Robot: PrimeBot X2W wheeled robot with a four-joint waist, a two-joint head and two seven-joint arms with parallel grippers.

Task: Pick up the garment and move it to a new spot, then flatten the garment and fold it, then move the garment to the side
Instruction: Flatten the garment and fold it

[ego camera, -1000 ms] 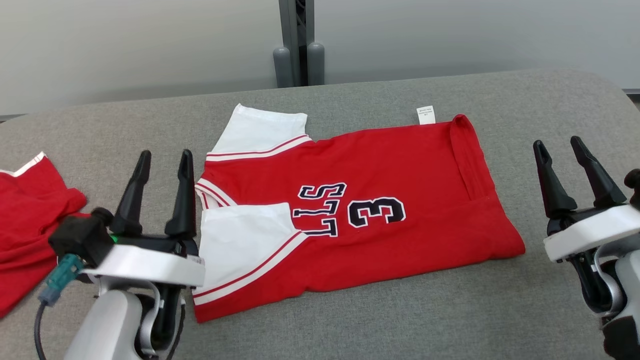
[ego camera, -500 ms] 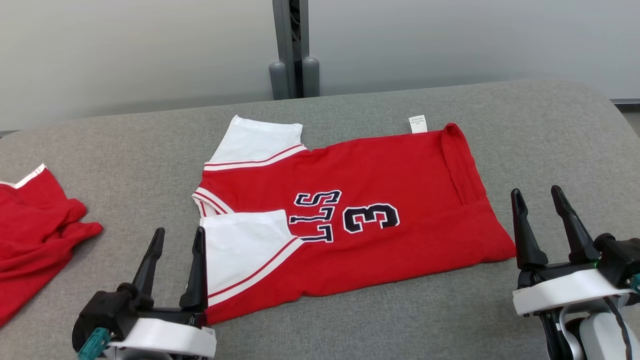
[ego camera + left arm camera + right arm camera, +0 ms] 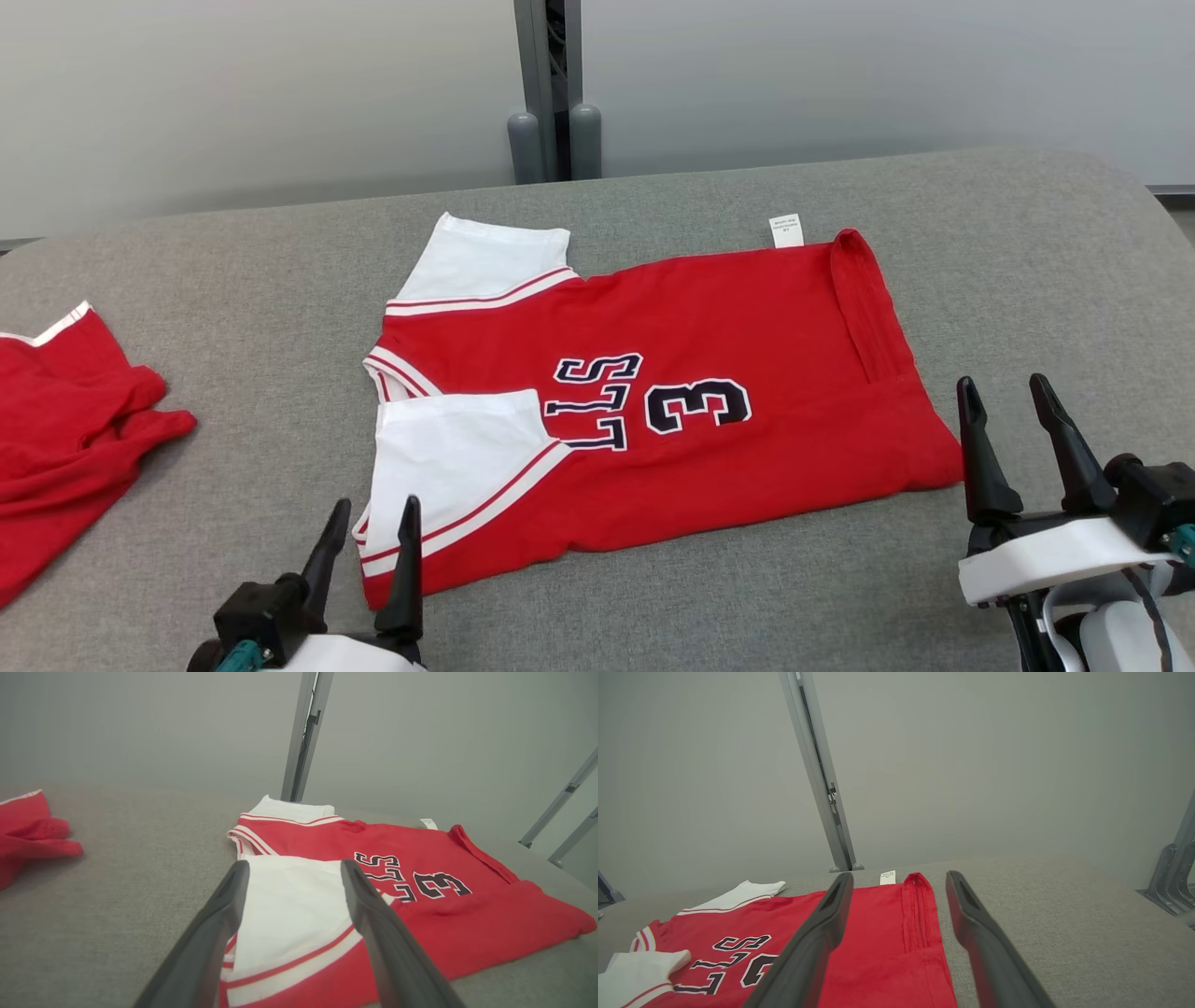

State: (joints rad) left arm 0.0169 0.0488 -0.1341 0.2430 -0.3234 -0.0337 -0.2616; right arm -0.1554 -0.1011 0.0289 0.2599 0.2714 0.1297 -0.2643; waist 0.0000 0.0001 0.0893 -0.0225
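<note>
A red garment (image 3: 728,355) with white sleeves, dark letters and a "3" lies flat and partly folded in the middle of the grey table (image 3: 233,280). The near white sleeve (image 3: 448,457) is folded over its front. My left gripper (image 3: 372,513) stands open just off the garment's near left corner, holding nothing; in the left wrist view its fingers (image 3: 219,914) frame that white sleeve (image 3: 289,905). My right gripper (image 3: 1006,392) is open and empty just right of the garment's hem; the right wrist view shows the red hem (image 3: 920,924) between its fingers.
A second red garment (image 3: 65,439) lies crumpled at the table's left edge. A grey post (image 3: 551,84) rises behind the table against a pale wall. Bare grey cloth runs along the near edge and the far right of the table.
The left gripper has drawn back toward me and shifted right, to the garment's near left corner. The right gripper has also pulled back. Both stay open. The camera shifted slightly.
</note>
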